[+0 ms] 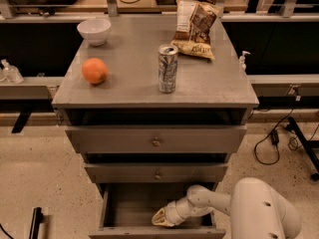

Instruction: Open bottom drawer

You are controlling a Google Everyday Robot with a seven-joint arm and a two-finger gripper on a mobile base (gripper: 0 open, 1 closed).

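Observation:
The bottom drawer (pixel 112 210) of the grey cabinet stands pulled out toward me, its dark inside showing and its front rim at the lower edge of the camera view. My gripper (pixel 160 218) reaches from the white arm at lower right into the drawer, sitting just behind the front panel near its middle. The drawer's knob is out of view below the frame.
Above are the middle drawer (pixel 157 173) and the top drawer (pixel 156 141), both with small knobs. On the cabinet top sit an orange (pixel 94 70), a white bowl (pixel 94 30), a soda can (pixel 167 68) and a chip bag (pixel 195 29). Cables lie on the floor at right.

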